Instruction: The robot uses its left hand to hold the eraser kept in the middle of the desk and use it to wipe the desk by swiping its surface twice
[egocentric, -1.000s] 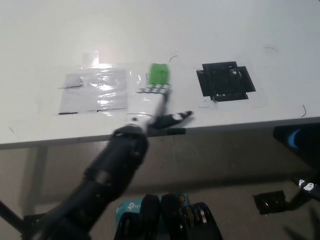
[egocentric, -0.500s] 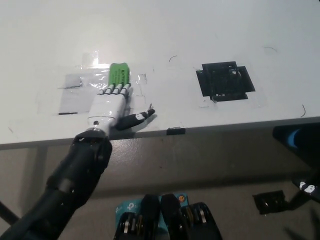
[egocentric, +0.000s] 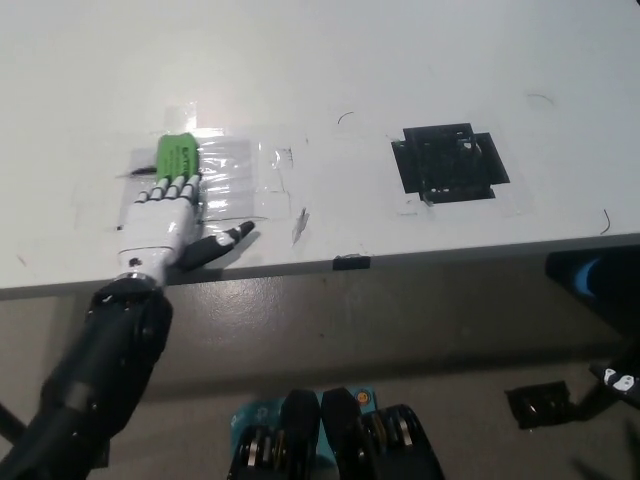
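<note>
A green eraser (egocentric: 176, 157) lies flat on the white desk (egocentric: 400, 70), over the left end of a clear taped plastic sheet (egocentric: 235, 175). My white left hand (egocentric: 160, 215) rests palm down behind it, fingertips laid on the eraser's near end and thumb stretched out to the right. The hand presses on the eraser more than it wraps it. Its dark forearm runs down to the lower left, past the desk's front edge. My right hand shows only in part, its black thumb at the right edge, below the desk.
A black square patch (egocentric: 448, 162) held by clear tape sits on the desk at centre right. A small black clip (egocentric: 350, 262) is on the desk's front edge. Dark equipment (egocentric: 590, 280) stands below the desk at right.
My left hand has slid the eraser leftward across the desk, from near the middle to the left end of the plastic sheet. The forearm swung left with it.
</note>
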